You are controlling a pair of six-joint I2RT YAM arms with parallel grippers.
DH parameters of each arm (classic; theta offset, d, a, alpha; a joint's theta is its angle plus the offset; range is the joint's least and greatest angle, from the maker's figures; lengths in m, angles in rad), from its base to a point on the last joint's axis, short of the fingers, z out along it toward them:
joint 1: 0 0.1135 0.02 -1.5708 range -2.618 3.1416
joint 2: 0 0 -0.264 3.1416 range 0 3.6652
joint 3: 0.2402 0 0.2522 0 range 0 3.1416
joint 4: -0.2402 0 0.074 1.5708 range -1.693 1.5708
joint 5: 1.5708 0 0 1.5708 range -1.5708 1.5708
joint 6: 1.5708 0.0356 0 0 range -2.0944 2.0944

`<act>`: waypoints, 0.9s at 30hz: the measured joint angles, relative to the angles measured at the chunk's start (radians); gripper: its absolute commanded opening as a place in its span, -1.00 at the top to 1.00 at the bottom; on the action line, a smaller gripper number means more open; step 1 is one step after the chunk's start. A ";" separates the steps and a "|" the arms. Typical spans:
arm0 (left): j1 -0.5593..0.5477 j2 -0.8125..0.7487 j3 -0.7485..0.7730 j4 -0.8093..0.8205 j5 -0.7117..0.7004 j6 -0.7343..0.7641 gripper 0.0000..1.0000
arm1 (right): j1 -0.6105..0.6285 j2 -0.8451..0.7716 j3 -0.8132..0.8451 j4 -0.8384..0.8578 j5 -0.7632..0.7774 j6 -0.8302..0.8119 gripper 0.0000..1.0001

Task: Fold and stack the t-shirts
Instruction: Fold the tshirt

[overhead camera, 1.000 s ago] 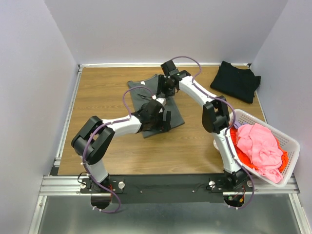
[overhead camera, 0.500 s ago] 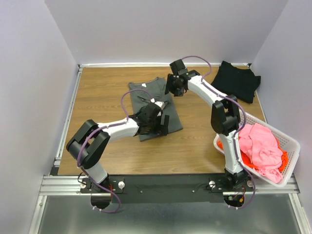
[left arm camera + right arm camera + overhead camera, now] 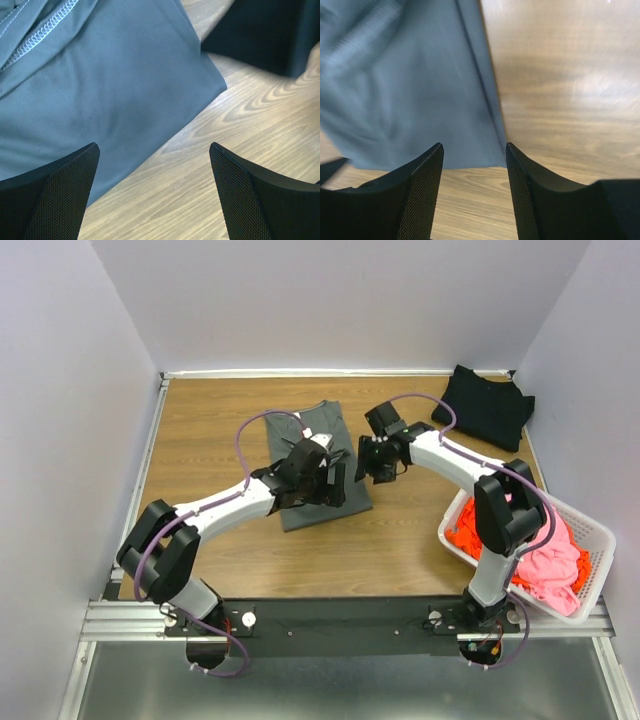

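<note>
White arm links, black joints, purple cables, black mesh-textured tool fingers (image 3: 60, 185).

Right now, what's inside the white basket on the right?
The basket holds a pink t-shirt piled over an orange t-shirt that shows at the left edge. The right arm covers part of it; anything underneath is hidden.

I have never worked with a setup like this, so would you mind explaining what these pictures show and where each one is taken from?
Two white robot arms are bolted at the near edge of a wooden table. The overhead picture looks down from behind them. The other two come from cameras on the wrists, so the dark shapes at the bottom are each gripper's own fingers. The left gripper and right gripper are both open, holding nothing, above a dark grey t-shirt lying partly folded. A black t-shirt lies in the far right corner. A white basket on the right holds pink and orange cloth.
</note>
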 measured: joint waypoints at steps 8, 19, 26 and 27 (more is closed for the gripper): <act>0.013 0.098 0.021 -0.013 0.000 0.002 -0.97 | 0.017 -0.001 -0.152 0.032 -0.002 0.027 -0.11; 0.048 0.130 0.021 -0.009 0.000 0.010 -0.97 | 0.016 -0.002 -0.210 0.084 -0.006 0.030 0.04; 0.061 0.145 0.021 0.014 -0.001 0.008 -0.97 | 0.017 -0.019 -0.248 0.120 -0.026 0.040 0.48; 0.063 0.150 0.021 0.016 -0.004 0.008 -0.97 | 0.017 -0.026 -0.261 0.126 -0.031 0.045 0.53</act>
